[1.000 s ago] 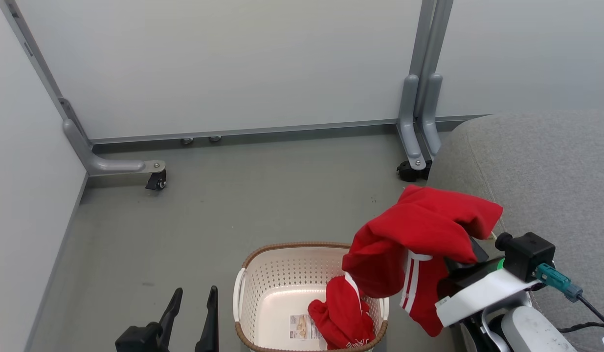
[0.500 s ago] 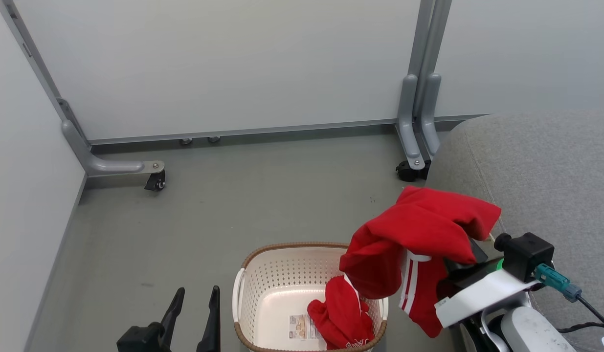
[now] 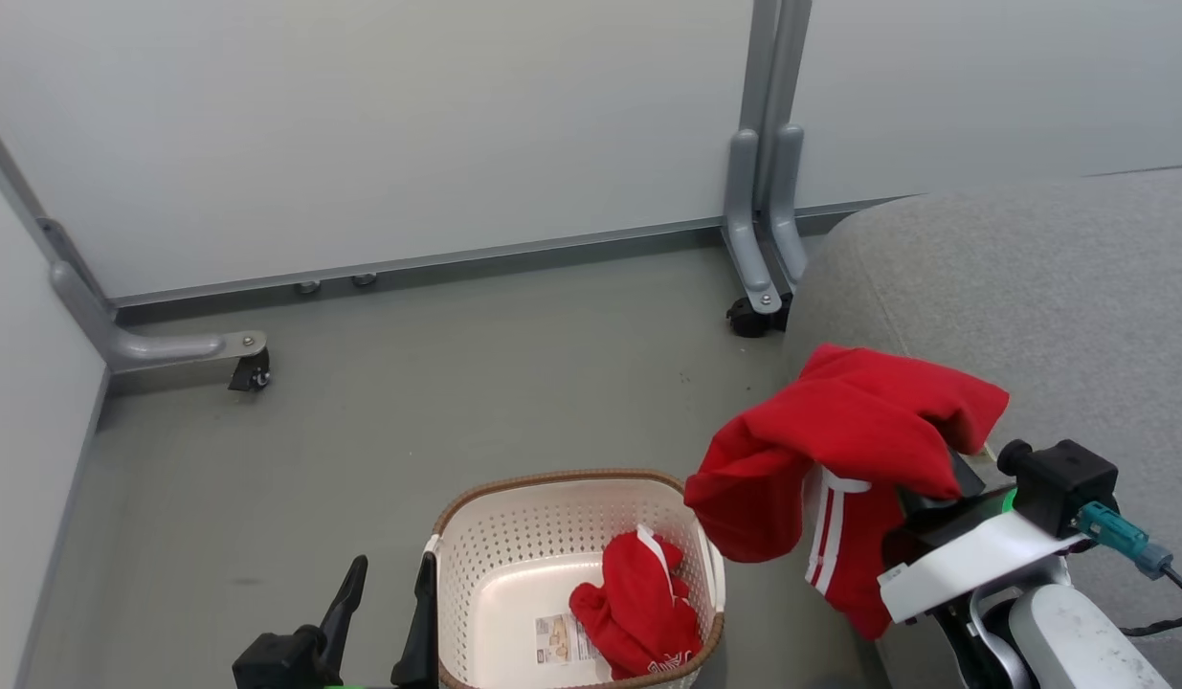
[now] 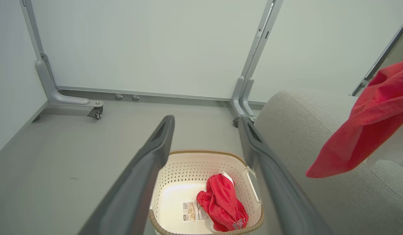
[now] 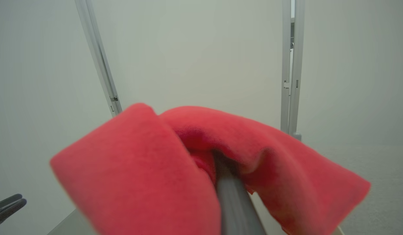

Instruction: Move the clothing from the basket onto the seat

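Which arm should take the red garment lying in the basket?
Left. The left hand is open and empty beside the basket holding that garment; the right hand is shut on the other garment, by the seat.

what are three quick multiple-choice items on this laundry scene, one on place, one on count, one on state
1. The loose bright red soft fabric garment lies: A in the cream-white perforated plastic basket; B on the grey floor; C on the grey upholstered seat.
2. Red garments in sight: A one; B two; C three.
3. The left tool is: A shut on cloth; B open and empty; C shut and empty.

Key:
1 A, it sits crumpled on the basket's bottom beside the label sticker.
2 B, one lies in the basket and a red striped garment drapes over the right tool, which is shut on it.
3 B, its jaws stand apart with nothing between.
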Tool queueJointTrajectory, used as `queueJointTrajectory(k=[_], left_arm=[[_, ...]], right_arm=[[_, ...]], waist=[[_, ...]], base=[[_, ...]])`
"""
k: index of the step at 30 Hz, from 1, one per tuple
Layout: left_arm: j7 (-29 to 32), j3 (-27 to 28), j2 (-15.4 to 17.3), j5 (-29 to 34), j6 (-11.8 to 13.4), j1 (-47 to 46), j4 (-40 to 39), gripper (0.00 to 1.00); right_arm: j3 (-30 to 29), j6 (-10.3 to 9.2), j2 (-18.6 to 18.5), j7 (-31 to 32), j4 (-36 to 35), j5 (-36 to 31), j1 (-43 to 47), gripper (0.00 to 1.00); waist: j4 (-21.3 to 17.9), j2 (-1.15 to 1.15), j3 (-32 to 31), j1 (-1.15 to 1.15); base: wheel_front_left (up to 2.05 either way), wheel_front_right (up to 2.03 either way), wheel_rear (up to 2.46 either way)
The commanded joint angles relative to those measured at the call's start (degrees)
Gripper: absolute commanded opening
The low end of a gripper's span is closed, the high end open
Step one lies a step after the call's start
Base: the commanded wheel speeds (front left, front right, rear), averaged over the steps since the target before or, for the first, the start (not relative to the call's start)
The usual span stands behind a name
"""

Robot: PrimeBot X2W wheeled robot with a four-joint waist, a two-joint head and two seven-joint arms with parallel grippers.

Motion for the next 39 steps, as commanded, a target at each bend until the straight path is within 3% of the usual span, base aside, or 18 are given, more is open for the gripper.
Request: queueJointTrajectory(k=[1,15,23,39], left_arm=[[0.0,-0.2,0.1,-0.3,0.3,-0.8,-0.3,1.0],[0.0,-2.4,0.1,-1.4,2.1,-4.5,-0.9,1.0],[0.0,-3.3,0.1,-1.5,2.7,-6.9,-0.5,1.0],[0.0,-6.5,0.2,-1.3,2.9,-10.4,1.2,1.0]], right_arm=[[-0.7,0.0,-0.6,0.0,-0.4,-0.3,-0.8,0.0],[-4.4,0.0,-3.8,0.0,-0.9,0.4,-0.6,0.0],[-7.0,0.0,-3.8,0.0,-1.0,1.0,-0.6,0.0],[-11.5,0.0,-3.2,0.0,-2.0,0.9,-0.4,0.0]], waist=[[-3.4,0.0,1.0,0.0],[-18.1,0.0,4.5,0.0],[-25.0,0.0,6.6,0.0],[-26.6,0.0,9.0,0.0]], base=[[0.0,0.0,0.0],[0.0,0.0,0.0],[0.0,0.0,0.0],[0.0,0.0,0.0]])
